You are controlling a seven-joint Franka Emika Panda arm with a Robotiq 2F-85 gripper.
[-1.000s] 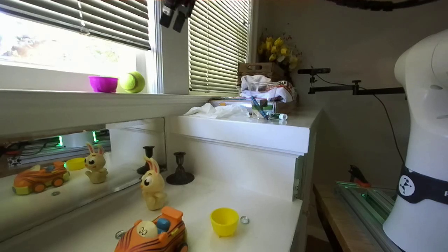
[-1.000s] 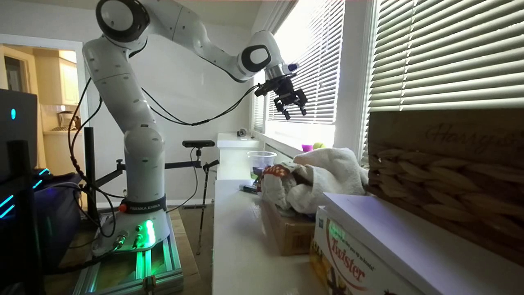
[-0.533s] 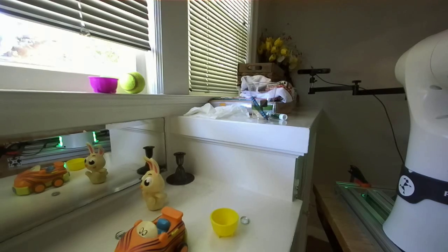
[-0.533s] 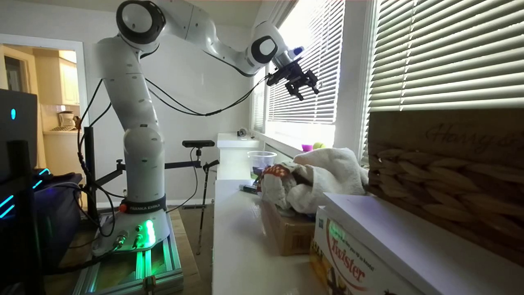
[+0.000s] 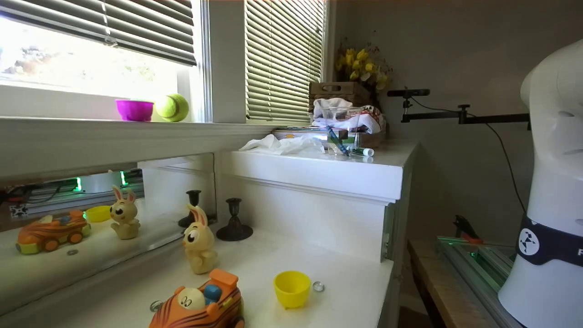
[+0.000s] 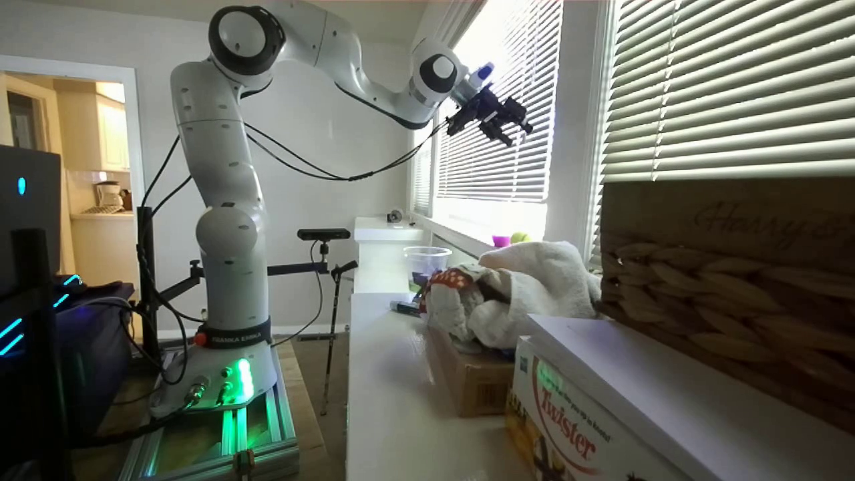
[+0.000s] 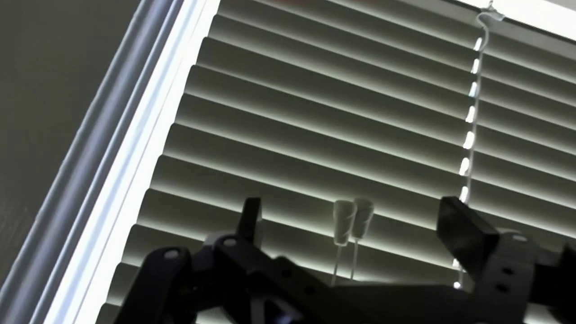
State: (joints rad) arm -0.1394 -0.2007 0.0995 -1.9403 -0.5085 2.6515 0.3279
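Note:
My gripper (image 6: 519, 135) is raised in front of the window blinds (image 6: 491, 164) in an exterior view, tilted outward toward them. In the wrist view the gripper (image 7: 351, 213) is open, with its black fingers wide apart and nothing held. Two pale cord tassels (image 7: 343, 222) hang on thin cords and appear between the fingers. They do not touch the fingers, and I cannot tell how far beyond the fingertips they hang. The closed slats of the blinds (image 7: 315, 135) fill the wrist view, with a ladder cord (image 7: 470, 139) behind the right finger.
A purple bowl (image 5: 135, 110) and tennis ball (image 5: 172, 107) sit on the sill. Below are a bunny toy (image 5: 199, 243), orange car (image 5: 196, 305), yellow cup (image 5: 292, 291) and candlestick (image 5: 234, 225). Towels (image 6: 541, 287), a Twister box (image 6: 568, 414) and a basket (image 6: 721, 267) line the counter.
My gripper has risen, moved toward the window and tilted outward. It has left the top of an exterior view where it showed one second ago. The toys and sill objects have not moved.

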